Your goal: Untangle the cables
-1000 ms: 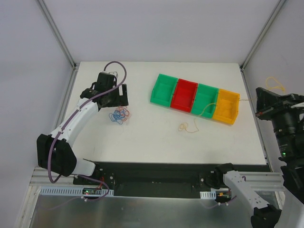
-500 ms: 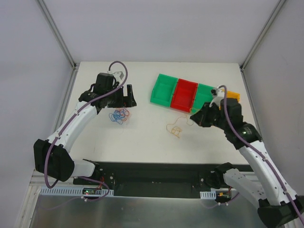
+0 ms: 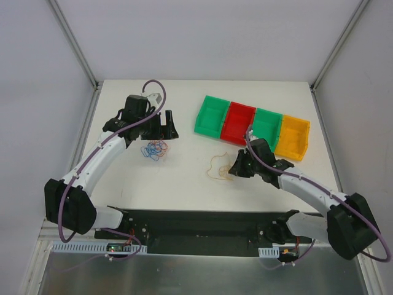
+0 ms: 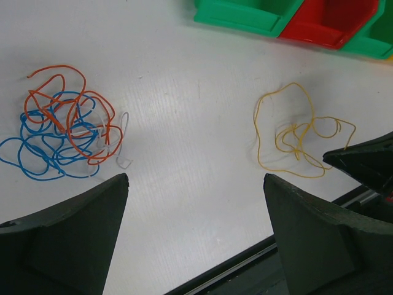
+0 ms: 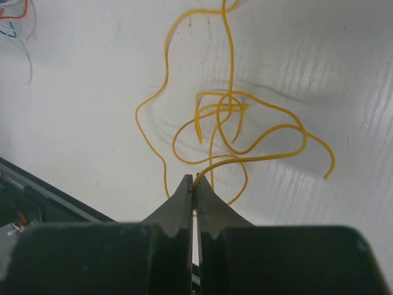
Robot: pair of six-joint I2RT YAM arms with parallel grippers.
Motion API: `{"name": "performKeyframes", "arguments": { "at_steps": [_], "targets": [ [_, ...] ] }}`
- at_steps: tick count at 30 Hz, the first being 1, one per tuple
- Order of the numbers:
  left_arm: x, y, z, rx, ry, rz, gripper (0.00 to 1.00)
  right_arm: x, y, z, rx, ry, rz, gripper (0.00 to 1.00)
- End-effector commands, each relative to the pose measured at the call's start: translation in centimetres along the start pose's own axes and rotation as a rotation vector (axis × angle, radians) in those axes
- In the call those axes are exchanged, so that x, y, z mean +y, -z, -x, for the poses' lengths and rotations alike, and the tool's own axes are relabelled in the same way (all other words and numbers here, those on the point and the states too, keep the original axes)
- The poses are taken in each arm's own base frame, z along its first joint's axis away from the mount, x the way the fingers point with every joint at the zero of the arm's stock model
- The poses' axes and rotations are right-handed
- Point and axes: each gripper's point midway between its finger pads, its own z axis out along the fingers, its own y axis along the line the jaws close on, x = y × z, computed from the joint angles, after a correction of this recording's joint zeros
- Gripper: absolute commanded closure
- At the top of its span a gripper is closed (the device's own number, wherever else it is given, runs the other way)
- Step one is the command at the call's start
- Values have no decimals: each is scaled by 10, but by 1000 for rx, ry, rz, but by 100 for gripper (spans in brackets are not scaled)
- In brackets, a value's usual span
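A tangle of red and blue cables (image 3: 155, 149) lies on the white table, also in the left wrist view (image 4: 61, 129). My left gripper (image 3: 162, 130) hovers just above and behind it, open and empty. A loose yellow cable (image 3: 218, 167) lies in the table's middle, also in the left wrist view (image 4: 295, 132). My right gripper (image 3: 235, 169) is low at its right end, shut on the yellow cable (image 5: 227, 123), whose strand runs out from between the fingertips (image 5: 184, 187).
A row of bins, green (image 3: 212, 115), red (image 3: 239, 123), green (image 3: 265, 126) and orange-yellow (image 3: 293, 137), stands at the back right. The table's black front edge (image 3: 215, 215) runs below the cables.
My right arm swung in from the far right and came down to the table's middle, dragging the yellow cable left. My left gripper shifted slightly right above the red and blue tangle.
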Motion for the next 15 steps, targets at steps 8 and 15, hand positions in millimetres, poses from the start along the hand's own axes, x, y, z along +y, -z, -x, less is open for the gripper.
{"name": "performKeyframes", "arguments": {
  "at_steps": [8, 15],
  "targets": [
    [-4, -7, -4, 17, -5, -22, 9, 18, -16, 19, 17, 144, -42, 56],
    [-6, -8, -5, 24, -1, -34, 9, 16, -18, 8, 84, 297, -133, 20]
  ]
}}
